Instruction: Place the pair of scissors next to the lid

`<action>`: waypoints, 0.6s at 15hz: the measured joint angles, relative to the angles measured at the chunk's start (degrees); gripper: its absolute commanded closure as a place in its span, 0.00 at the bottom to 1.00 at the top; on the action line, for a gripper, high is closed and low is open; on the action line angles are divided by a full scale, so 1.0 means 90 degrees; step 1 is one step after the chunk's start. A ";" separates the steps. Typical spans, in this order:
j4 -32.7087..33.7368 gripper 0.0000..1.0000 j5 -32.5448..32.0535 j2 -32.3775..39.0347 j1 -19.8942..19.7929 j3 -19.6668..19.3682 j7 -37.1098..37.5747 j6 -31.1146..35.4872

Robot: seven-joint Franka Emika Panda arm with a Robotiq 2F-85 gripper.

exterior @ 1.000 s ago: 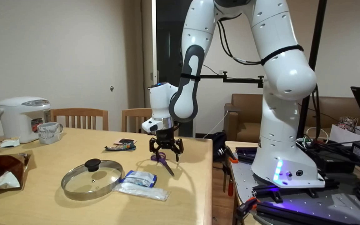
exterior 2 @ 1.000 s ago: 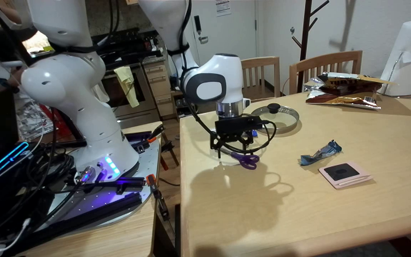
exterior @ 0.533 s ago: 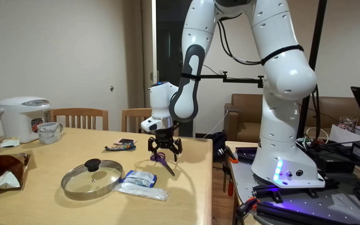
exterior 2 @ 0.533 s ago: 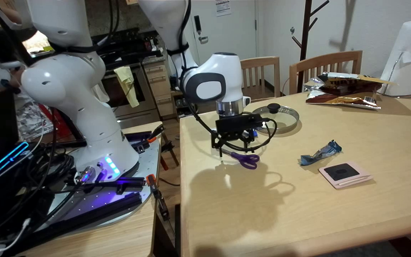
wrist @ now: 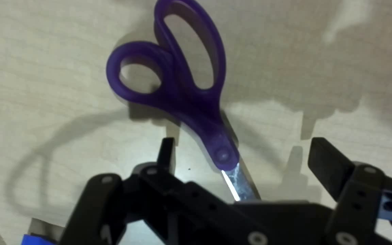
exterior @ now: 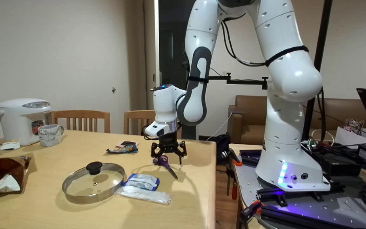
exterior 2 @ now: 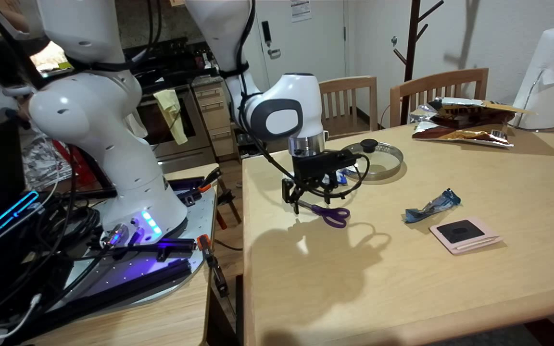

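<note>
Beneath the widely parted gripper (wrist: 243,146), the purple-handled scissors (wrist: 196,102) lie on the table (exterior: 84,149), apart from the glass lid (exterior: 94,184); they should handle light and stiff, best pinched near the pivot (wrist: 224,154).

The gripper (exterior: 171,161) has turned slightly; the arm (exterior: 195,108) has drawn back a touch toward its base (exterior: 294,159); its shadow (exterior 2: 315,269) has shifted too; in an exterior view, more of the blue-and-white packet (exterior 2: 341,178) shows past the gripper.
</note>
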 measured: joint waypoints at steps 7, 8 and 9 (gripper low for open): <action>-0.0023 0.00 -0.0321 0.0066 0.0090 -0.0047 -0.0787 -0.0221; -0.0025 0.00 -0.0360 0.0066 0.0106 -0.0048 -0.0903 -0.0221; -0.0025 0.00 -0.0398 0.0066 0.0128 -0.0050 -0.1001 -0.0221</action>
